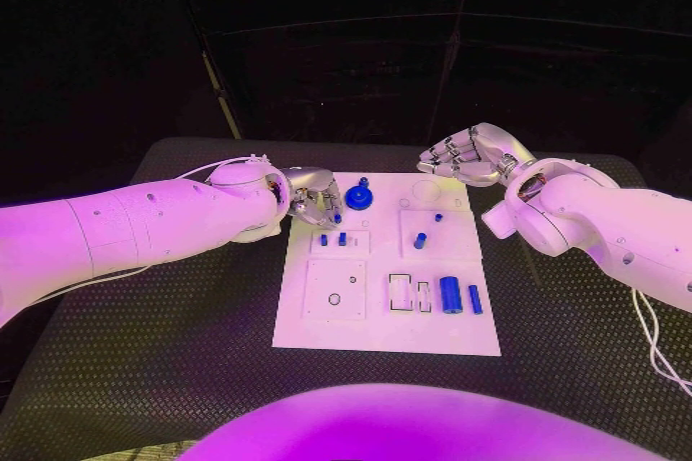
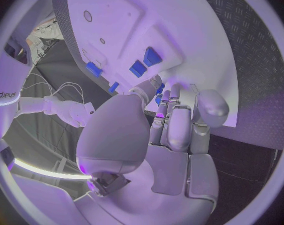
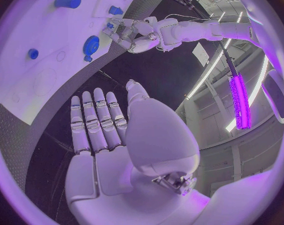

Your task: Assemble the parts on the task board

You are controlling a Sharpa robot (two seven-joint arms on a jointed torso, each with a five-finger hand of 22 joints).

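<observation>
Parts sit on the task board (image 1: 387, 331), both my hands up at its far end.

A blue cylinder (image 1: 450, 294) lies near the board's right edge, a round blue knob (image 1: 359, 195) at the far end. My left hand (image 1: 312, 197) hovers just beside that knob, fingers curled, grip unclear. My right hand (image 1: 464, 155) hangs flat-fingered, holding nothing.

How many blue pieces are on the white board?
8 on the board: a round gear by the left hand, three small pegs, two mid-right, two bars lower right. More may be hidden.
</observation>
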